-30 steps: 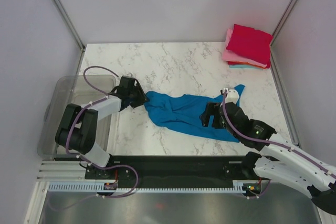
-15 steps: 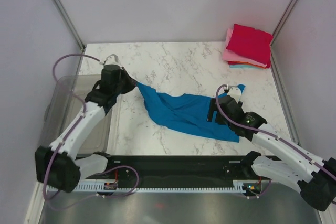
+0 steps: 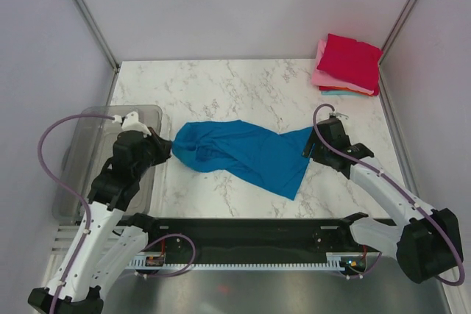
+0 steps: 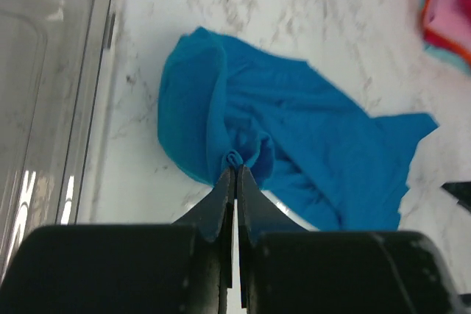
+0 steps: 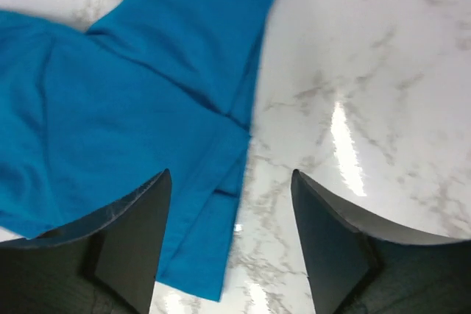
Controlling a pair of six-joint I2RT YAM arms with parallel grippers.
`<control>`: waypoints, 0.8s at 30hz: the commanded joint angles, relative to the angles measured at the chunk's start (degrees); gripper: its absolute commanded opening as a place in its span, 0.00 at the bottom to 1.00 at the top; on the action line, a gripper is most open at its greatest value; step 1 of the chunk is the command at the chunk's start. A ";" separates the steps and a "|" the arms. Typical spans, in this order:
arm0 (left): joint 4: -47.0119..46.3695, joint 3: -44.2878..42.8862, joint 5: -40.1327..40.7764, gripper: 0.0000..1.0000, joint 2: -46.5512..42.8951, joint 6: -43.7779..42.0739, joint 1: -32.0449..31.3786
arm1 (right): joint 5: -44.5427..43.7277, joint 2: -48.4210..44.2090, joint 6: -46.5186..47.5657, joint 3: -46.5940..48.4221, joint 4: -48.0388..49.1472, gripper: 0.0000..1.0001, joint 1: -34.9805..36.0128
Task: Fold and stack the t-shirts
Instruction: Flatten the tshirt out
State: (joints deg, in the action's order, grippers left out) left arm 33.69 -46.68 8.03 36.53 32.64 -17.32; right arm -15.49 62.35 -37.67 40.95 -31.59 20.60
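Jaws of the left gripper (image 4: 235, 173) are clamping tight on a small gathered nub of the blue t-shirt (image 4: 294, 126), right at its crumpled left end and just beside the clear bin (image 4: 44, 71). The right gripper (image 5: 229, 178) is hovering with its fingers spread wide and gripping nothing, above the shirt's right-hand edge where blue cloth is meeting the bare marble table (image 5: 353, 71). Between the two, the shirt is lying rumpled and twisted across the middle of the table, one corner trailing toward the near edge. The stack of folded shirts (image 3: 352, 58), crimson over pink and teal, is sitting in the far right corner, well apart. As I judge it, the left pinch is probably taking several layers at once, so any pull is risking a roped-up shirt rather than a spread one. A hold that small is also liable to slip. The right side, closing where it is, may be catching only a hem or bare marble.
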 commanded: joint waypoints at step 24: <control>0.67 5.10 -5.75 0.04 -1.47 -5.05 0.18 | 8.37 11.57 -14.10 -6.85 13.93 0.61 23.52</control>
State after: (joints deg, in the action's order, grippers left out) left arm 36.29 -41.32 2.66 35.73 30.02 -17.32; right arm -3.40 73.80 -49.06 33.52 -17.23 43.00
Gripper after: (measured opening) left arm 0.045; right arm 0.611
